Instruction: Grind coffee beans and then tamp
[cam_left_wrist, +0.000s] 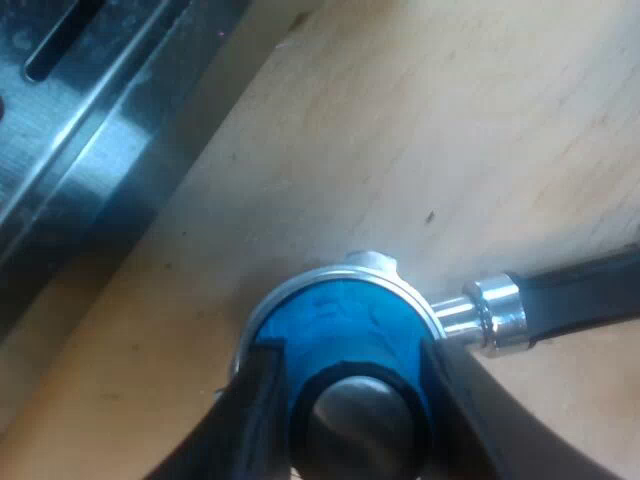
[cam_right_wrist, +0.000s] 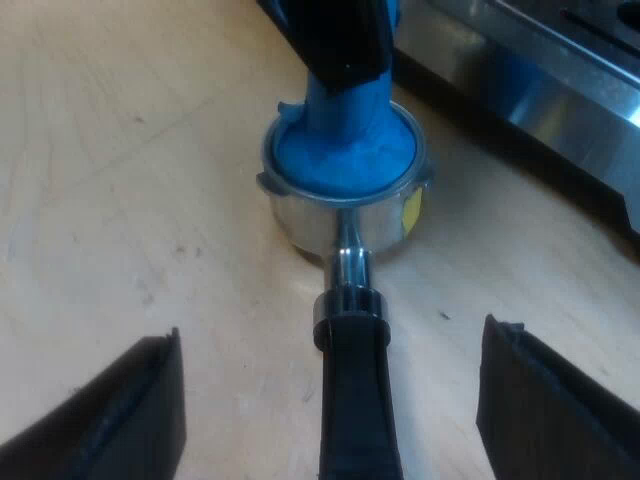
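1. In the left wrist view, the left gripper (cam_left_wrist: 355, 420) is clenched on the blue tamper (cam_left_wrist: 335, 320), with one black finger on each side of its stem.
2. The tamper sits down inside the holder (cam_left_wrist: 405, 290), whose metal rim rings the blue disc. The holder stands upright on the wooden table (cam_left_wrist: 420, 120), near the foot of the machine (cam_left_wrist: 90, 130).
3. The handle (cam_left_wrist: 580, 290) runs out from the basket, low over the wood and away from the machine.
4. In the right wrist view, the right gripper (cam_right_wrist: 330, 410) is released. Its fingers (cam_right_wrist: 120, 410) stand wide apart with the handle between them, and neither touches it.
5. Step in hand, as I judge it: tamping. The tamper is seated in the basket and covers whatever lies under it, so I cannot tell whether there are grounds or how packed they are.
6. The next move likely calls for a straight, level push down from the left arm, with no tilt against the rim. The right jaws could close on the handle first, so the holder does not slide or tip. After that, the tamper should lift straight up, clear of the basket.
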